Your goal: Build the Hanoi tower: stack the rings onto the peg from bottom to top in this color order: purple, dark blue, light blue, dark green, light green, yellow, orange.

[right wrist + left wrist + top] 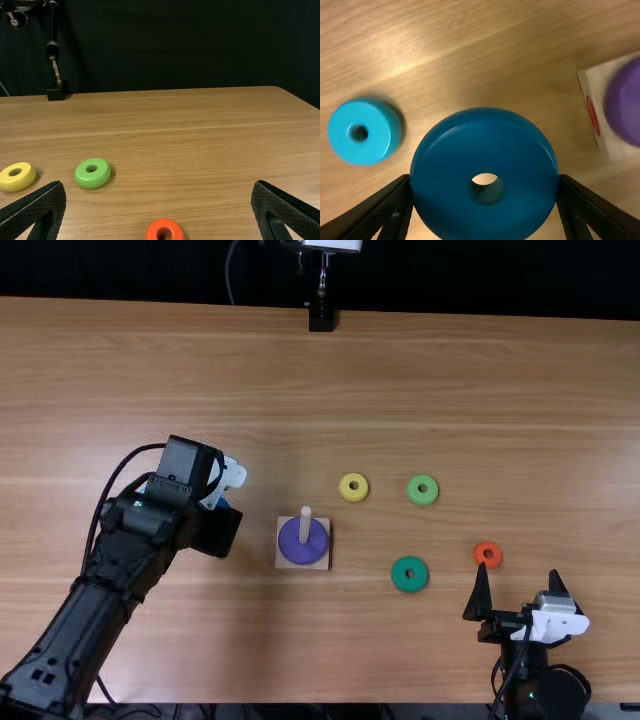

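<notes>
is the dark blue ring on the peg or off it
Off it: the left gripper holds the dark blue ring between its fingers, while the peg bears just the purple ring.

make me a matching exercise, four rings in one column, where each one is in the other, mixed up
1. purple ring
2. dark blue ring
3. yellow ring
4. orange ring

a. lying close to the right gripper
b. around the peg
c. lying left of the light green ring in the top view
d. held by the left gripper

Pairs: 1-b, 2-d, 3-c, 4-a
</notes>
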You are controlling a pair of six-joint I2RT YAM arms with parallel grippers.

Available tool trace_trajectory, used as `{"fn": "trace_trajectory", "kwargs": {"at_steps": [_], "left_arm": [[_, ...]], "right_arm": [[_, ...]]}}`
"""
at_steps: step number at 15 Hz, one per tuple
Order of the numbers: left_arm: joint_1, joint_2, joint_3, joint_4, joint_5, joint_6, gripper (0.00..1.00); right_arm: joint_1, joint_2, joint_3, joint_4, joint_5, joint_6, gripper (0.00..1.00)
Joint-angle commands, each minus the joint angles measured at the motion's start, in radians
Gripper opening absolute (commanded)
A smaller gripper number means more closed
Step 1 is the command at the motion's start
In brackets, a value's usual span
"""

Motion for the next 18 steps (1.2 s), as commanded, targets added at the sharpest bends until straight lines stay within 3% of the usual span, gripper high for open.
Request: {"fn": "trace_trajectory", "kwargs": {"at_steps": [1, 7, 10, 13, 16, 18], "left_arm": [[-0.004, -0.001, 0.094, -0.054, -0.004, -0.001, 0.00], [-0.065, 0.078, 0.379, -0.311, 0.007, -0.019, 0.00], [-0.111, 0.134, 0.504, -0.374, 0.010, -0.106, 0.00], [-0.161, 0.186, 0.597, -0.426, 0.016, -0.113, 0.00], [-0.211, 0.218, 0.663, -0.453, 0.016, -0.187, 0.00], [-0.250, 0.221, 0.683, -0.453, 0.016, -0.209, 0.00]], "right_arm": [[0.003, -0.013, -0.005, -0.003, 0.005, -0.001, 1.00], [0.003, -0.013, -0.005, -0.003, 0.005, -0.001, 1.00], [0.003, -0.013, -0.005, -0.003, 0.007, -0.001, 1.00], [0.003, -0.013, -0.005, -0.003, 0.007, -0.001, 1.00], [0.003, -0.013, -0.005, -0.003, 0.005, -0.001, 1.00], [0.003, -0.013, -0.005, -0.003, 0.005, -0.001, 1.00]]}}
